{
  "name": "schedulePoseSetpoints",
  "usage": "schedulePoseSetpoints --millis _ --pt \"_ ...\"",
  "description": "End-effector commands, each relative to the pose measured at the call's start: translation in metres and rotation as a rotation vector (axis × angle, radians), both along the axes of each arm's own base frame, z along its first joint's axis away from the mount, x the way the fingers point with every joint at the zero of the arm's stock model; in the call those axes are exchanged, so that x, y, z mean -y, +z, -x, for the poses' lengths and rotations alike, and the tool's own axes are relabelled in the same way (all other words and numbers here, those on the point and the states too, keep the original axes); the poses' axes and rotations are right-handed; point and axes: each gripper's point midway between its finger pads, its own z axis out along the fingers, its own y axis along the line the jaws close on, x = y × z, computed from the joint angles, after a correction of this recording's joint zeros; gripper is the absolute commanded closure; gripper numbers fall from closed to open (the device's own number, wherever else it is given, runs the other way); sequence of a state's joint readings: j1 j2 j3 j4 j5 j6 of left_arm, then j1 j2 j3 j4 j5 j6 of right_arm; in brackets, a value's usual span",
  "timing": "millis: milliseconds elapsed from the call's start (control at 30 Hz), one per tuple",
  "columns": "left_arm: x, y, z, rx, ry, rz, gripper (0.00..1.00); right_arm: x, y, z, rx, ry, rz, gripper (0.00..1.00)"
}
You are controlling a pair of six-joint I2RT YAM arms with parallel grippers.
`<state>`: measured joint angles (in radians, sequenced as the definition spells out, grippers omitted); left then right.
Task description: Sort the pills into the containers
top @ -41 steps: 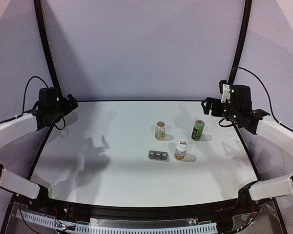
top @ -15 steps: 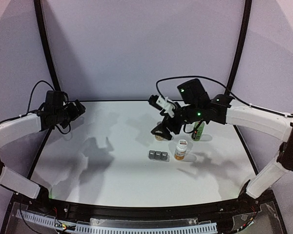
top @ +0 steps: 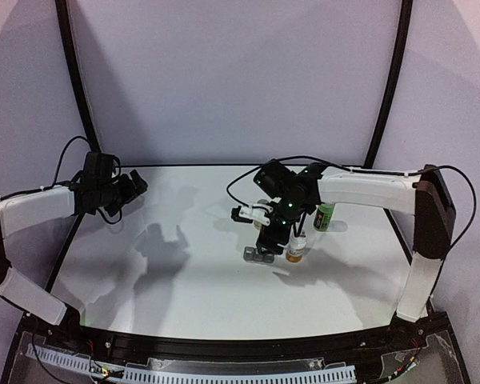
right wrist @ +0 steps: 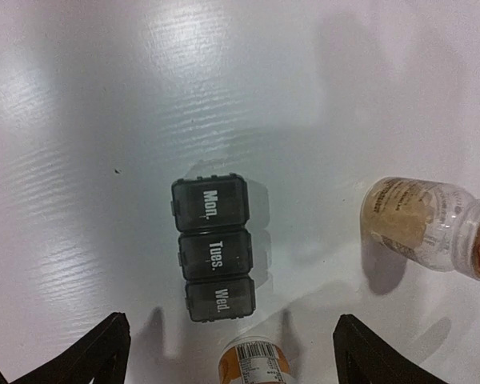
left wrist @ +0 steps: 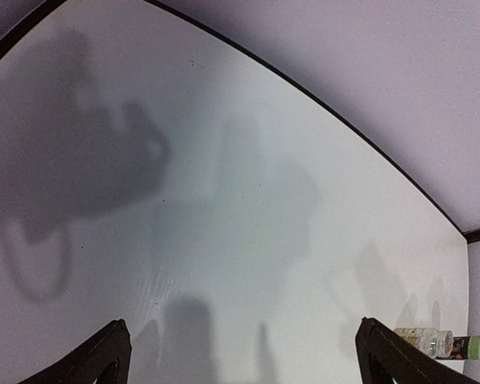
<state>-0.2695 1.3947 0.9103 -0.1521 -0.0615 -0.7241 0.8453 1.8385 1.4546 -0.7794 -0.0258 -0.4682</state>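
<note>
The containers (right wrist: 214, 246) are a dark grey strip of three joined compartments marked Mon., Tues. and Wed., all lids shut, lying on the white table; they also show in the top view (top: 258, 255). My right gripper (right wrist: 230, 324) hangs open just above them, its fingers (right wrist: 104, 346) wide apart and empty; in the top view it (top: 270, 242) partly covers the strip. An orange pill bottle (right wrist: 254, 364) stands right next to the Wed. end. My left gripper (top: 132, 189) is open and empty over the far left of the table. No loose pills show.
A clear bottle of tan pills (right wrist: 420, 224) stands behind the strip, mostly hidden by the arm in the top view. A green bottle (top: 325, 216) stands behind the orange bottle (top: 295, 254). The left wrist view shows bare white table (left wrist: 240, 200) and the black table edge.
My right arm has swung from the far right edge to the table's middle and come down over the containers. My left gripper has shifted a little to the right.
</note>
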Motion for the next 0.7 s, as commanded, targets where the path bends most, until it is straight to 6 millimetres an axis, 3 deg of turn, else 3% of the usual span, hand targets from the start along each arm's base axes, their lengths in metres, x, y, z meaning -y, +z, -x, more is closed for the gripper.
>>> schedulePoseSetpoints --millis 0,367,667 --pt "0.006 -0.003 0.0 -0.035 -0.02 0.002 0.0 0.016 -0.025 -0.005 0.017 -0.012 0.179 0.13" --pt "0.006 -0.003 0.0 -0.042 -0.023 -0.005 0.0 0.011 -0.056 -0.008 0.014 0.014 0.246 0.17" --pt "0.004 -0.005 0.005 -0.048 -0.01 0.001 0.0 0.016 -0.074 0.001 -0.041 0.053 0.285 0.27"
